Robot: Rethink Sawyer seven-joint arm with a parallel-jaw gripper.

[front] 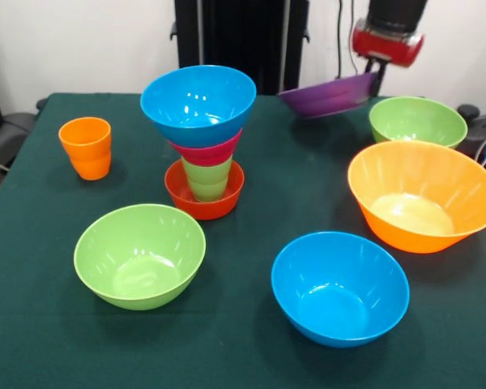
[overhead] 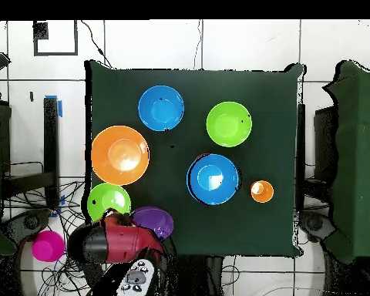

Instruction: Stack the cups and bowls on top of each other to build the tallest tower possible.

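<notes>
The tower (front: 201, 138) stands mid-table: a small red-orange bowl (front: 204, 201) at the base, a light green cup (front: 207, 178) in it, then a pink bowl (front: 207, 151) and a blue bowl (front: 198, 104) on top. From above, only the tower's blue top (overhead: 213, 179) shows. An orange cup (front: 86, 147) (overhead: 261, 191) stands alone beside it. At the far right, my gripper (front: 376, 78) is shut on the rim of a purple bowl (front: 328, 95) (overhead: 153, 222). The bowl hangs tilted above the table.
Loose bowls lie around: a lime green bowl (front: 139, 255) (overhead: 229, 123), a blue bowl (front: 340, 288) (overhead: 161, 108), a very large orange bowl (front: 424, 196) (overhead: 120, 154) and a second lime green bowl (front: 417, 121) (overhead: 109, 200) next to my arm (overhead: 115, 239). A pink bowl-like object (overhead: 48, 245) lies off the table.
</notes>
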